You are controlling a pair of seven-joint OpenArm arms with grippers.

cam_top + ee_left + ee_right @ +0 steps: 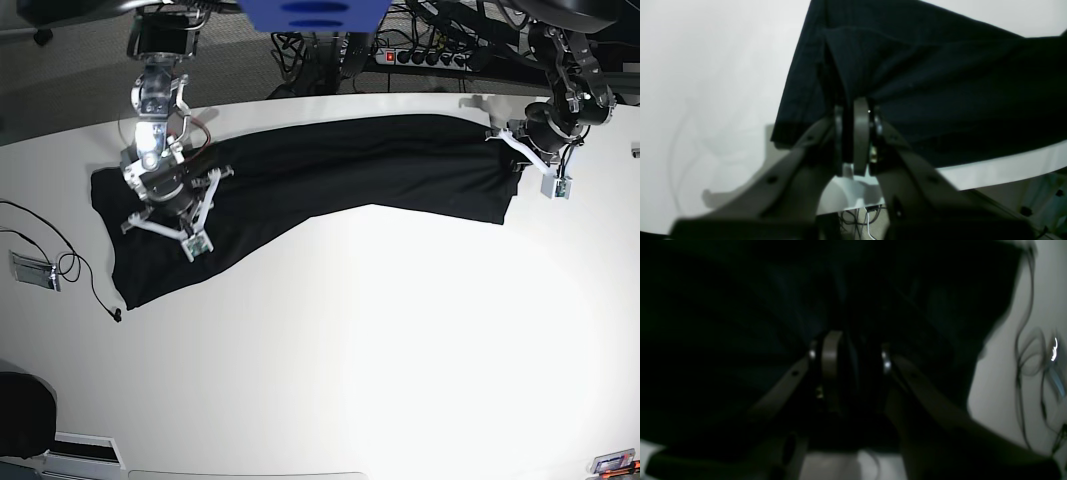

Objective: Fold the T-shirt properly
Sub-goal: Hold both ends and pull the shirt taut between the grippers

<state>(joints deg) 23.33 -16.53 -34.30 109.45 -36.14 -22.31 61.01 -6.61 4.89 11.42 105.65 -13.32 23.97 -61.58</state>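
Both arms reach in from the far edge, pretty wide apart. Left pincer (857,133) has its jaws nearly together, pinching a fold of the T-shirt (940,100). Right pincer (850,360) sits low over the cloth, jaws parted a bit.

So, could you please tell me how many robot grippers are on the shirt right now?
2. The right gripper sits over the plain black cloth T-shirt at its end nearer the thin cable; the left gripper is at the opposite end. None seems hidden.
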